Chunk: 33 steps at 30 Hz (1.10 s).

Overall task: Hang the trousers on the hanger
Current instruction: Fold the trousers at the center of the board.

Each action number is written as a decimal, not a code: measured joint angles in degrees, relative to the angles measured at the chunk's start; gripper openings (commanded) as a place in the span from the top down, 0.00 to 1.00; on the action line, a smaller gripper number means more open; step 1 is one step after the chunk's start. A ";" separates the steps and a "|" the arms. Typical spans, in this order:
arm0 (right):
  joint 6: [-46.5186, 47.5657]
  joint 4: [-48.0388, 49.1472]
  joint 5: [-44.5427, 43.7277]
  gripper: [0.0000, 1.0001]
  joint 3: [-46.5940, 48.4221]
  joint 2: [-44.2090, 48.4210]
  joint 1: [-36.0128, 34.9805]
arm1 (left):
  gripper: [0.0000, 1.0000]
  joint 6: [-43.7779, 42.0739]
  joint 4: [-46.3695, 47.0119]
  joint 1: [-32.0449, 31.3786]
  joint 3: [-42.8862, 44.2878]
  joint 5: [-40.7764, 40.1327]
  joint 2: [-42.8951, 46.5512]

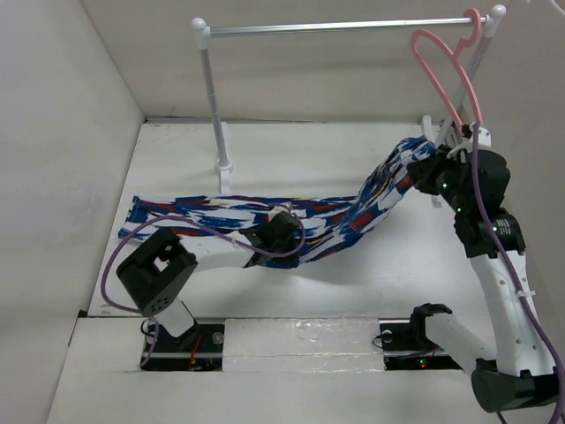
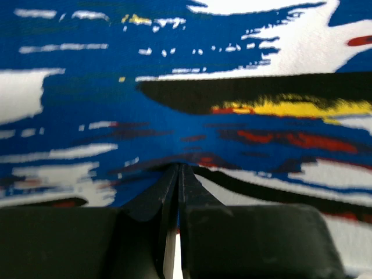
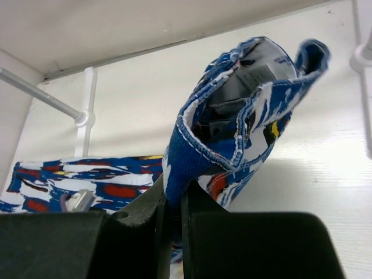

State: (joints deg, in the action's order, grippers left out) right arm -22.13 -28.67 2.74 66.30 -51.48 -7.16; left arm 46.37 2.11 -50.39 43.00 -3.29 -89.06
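The trousers (image 1: pixel 221 212) lie stretched lengthwise across the white worktop (image 1: pixel 309 291). Their left end lies flat near the left wall. Their right end is raised off the surface at the far right.

The left end effector (image 1: pixel 281 231) sits on the middle of the cloth. In the left wrist view its two black fingers (image 2: pixel 195 195) are pressed together on a small pinch of blue printed fabric (image 2: pixel 174 87). The material puckers towards the tips.

The right end effector (image 1: pixel 426 170) holds the raised end. In the right wrist view its fingers (image 3: pixel 148 206) are clamped on a folded edge of the trousers (image 3: pixel 192 151). Above the grip the cloth stands up and opens. It shows a stitched hem, pale lining (image 3: pixel 244 81) and a small label inside. From the lifted end the fabric slopes down to the left onto the worktop.

The pink hanger (image 1: pixel 434 81) hangs by its hook from the right end of the silver rail (image 1: pixel 335 27), at the far side of the scene. Its open frame dangles just above the right end effector and the lifted cloth. The top view does not settle whether frame and cloth touch. The rail rests on white posts, and the left post (image 1: pixel 214 106) stands on the worktop just beyond the flat part of the trousers.
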 measured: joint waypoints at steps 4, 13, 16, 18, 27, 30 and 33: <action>2.32 -3.21 7.06 1.00 4.35 -1.16 8.07 | 1.00 1.51 2.10 -3.15 6.05 -0.22 -7.37; 7.69 -5.95 17.59 1.00 15.32 -5.16 13.14 | 1.00 3.45 1.77 -11.19 25.42 0.70 -22.05; 9.16 -5.79 20.83 1.00 17.68 -6.82 13.07 | 1.00 3.23 0.46 -13.14 27.54 0.28 -21.29; 10.01 -5.70 22.45 1.00 18.84 -8.37 12.46 | 1.00 2.97 -1.16 -12.70 26.05 -0.57 -17.73; 11.85 -2.54 17.79 1.00 23.15 -21.24 -10.21 | 0.99 -2.75 -10.91 17.99 15.82 -6.51 17.73; 11.82 -0.31 14.16 1.00 26.27 -27.76 -20.26 | 0.99 -5.68 -11.91 34.34 15.91 -4.68 27.91; 11.52 3.17 11.65 1.00 31.78 -36.74 -30.01 | 1.00 -8.37 -14.38 47.95 17.42 -1.81 32.22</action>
State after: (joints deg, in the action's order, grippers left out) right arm -10.61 -25.50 14.39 98.08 -88.23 -37.17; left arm 38.00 -12.27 -2.44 60.42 -5.10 -56.84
